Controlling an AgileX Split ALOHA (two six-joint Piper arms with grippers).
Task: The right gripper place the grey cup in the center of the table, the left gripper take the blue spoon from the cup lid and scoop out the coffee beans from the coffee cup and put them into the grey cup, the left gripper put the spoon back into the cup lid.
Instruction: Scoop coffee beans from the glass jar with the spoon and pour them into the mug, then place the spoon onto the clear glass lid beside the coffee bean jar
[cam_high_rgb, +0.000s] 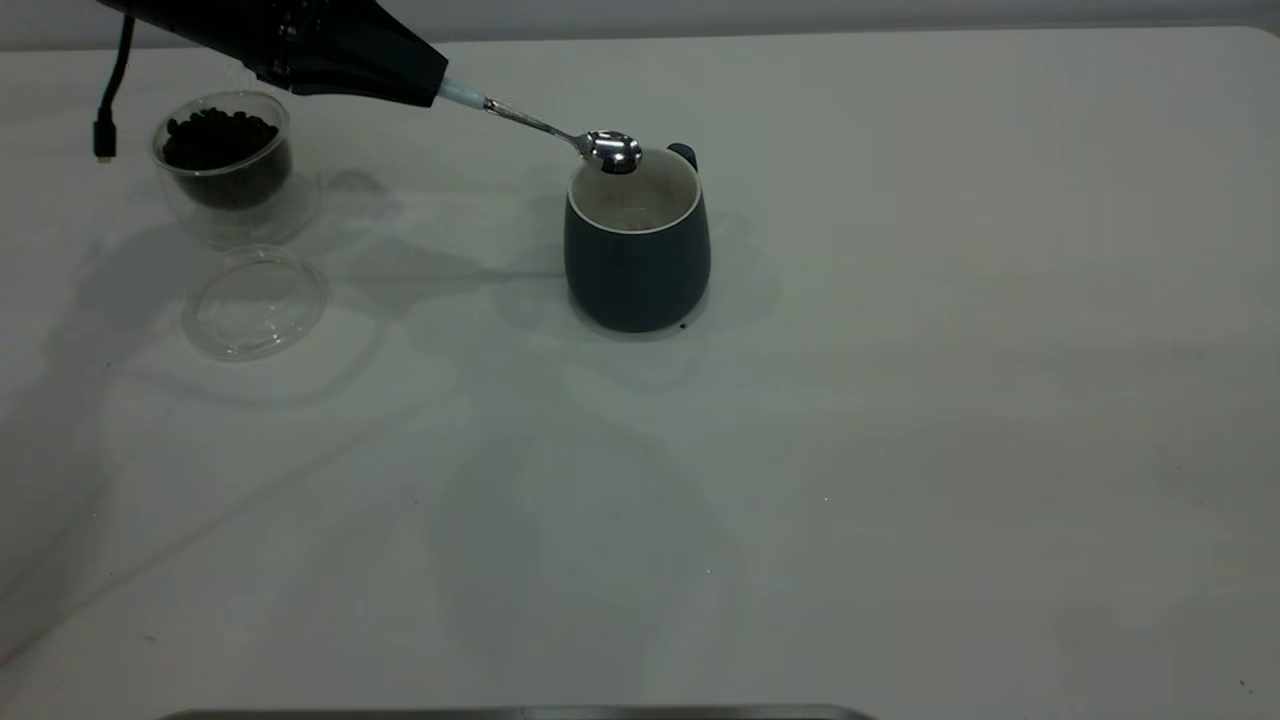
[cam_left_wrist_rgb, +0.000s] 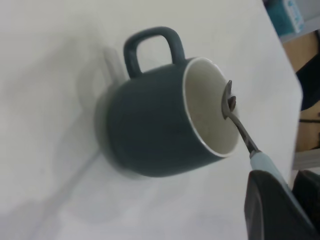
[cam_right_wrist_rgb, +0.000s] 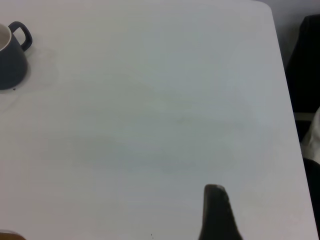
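At the far left of the white table (cam_high_rgb: 900, 450), in the exterior view, stands the clear glass coffee cup (cam_high_rgb: 222, 160), upright, with the dark coffee beans (cam_high_rgb: 218, 138) heaped inside it. Just in front of it, close but not touching, lies the transparent cup lid (cam_high_rgb: 255, 302), flat on the tabletop with nothing on it. Above the glass cup a black cable (cam_high_rgb: 108, 100) hangs down from the left arm, and the left gripper (cam_high_rgb: 400, 75) reaches in from the upper left, clamped on the pale handle of the blue spoon (cam_high_rgb: 545, 125). The spoon slants down and to the right, its shiny metal bowl hanging over the far rim of the grey cup (cam_high_rgb: 637, 250). In the left wrist view the spoon (cam_left_wrist_rgb: 239, 125) crosses the mug's white rim, with its bowl turned on edge over the opening of the grey cup (cam_left_wrist_rgb: 155, 130); whether any beans lie in the mug cannot be told. The mug stands upright near the middle of the table, its small handle pointing to the far side. The right gripper (cam_right_wrist_rgb: 216, 212) shows only as one dark fingertip in the right wrist view, over bare tabletop well apart from the grey cup (cam_right_wrist_rgb: 12, 55); whether its fingers are apart or together cannot be told.
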